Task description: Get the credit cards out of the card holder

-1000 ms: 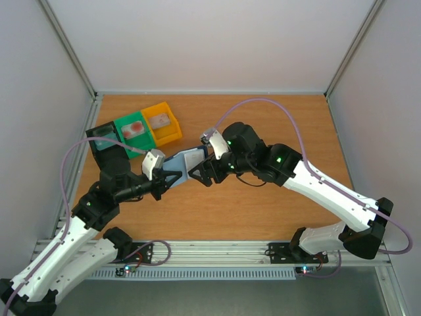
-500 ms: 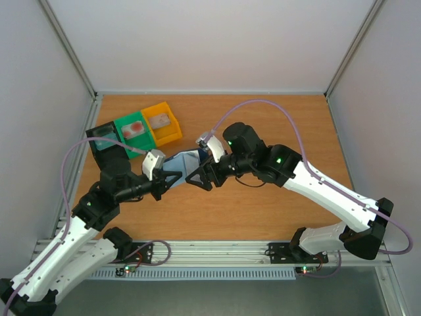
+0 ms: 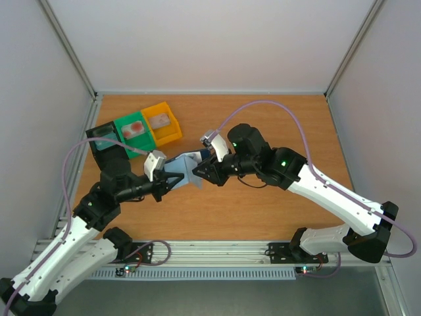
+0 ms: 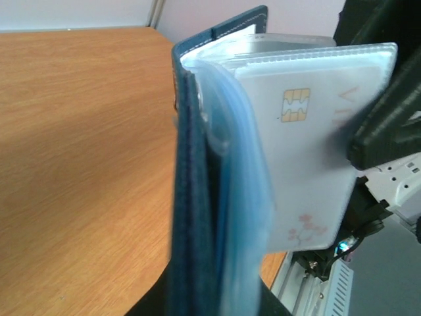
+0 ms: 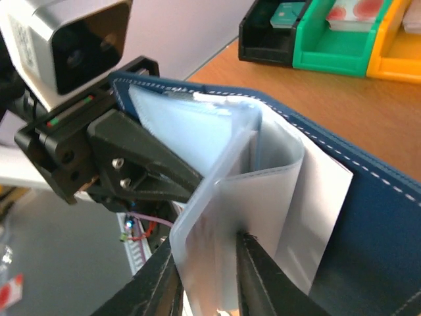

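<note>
The card holder (image 3: 185,162) hangs above the desk (image 3: 263,118), left of centre in the top view, opened like a book. It has a navy stitched cover and pale blue-grey clear sleeves fanned out. In the left wrist view a whitish credit card (image 4: 309,151) sits in the outermost sleeve, with a gold chip near its top and reddish marks near its bottom.

The left claw (image 3: 172,182) is clamped tight on the cover's edge. The right claw (image 5: 207,283) is narrow: at the bottom of its wrist view, its fingers (image 5: 260,286) press on either side of the credit card through its bulging sleeve.

The left arm rises from the lower left corner and bends, its forearm pointing right towards the middle. The right arm sweeps up from the lower right, elbow high, its wrist turned left and down so the two claws meet tip to tip. Green (image 3: 135,130), yellow (image 3: 162,123) and black bins (image 3: 102,135) stand at the upper left.
</note>
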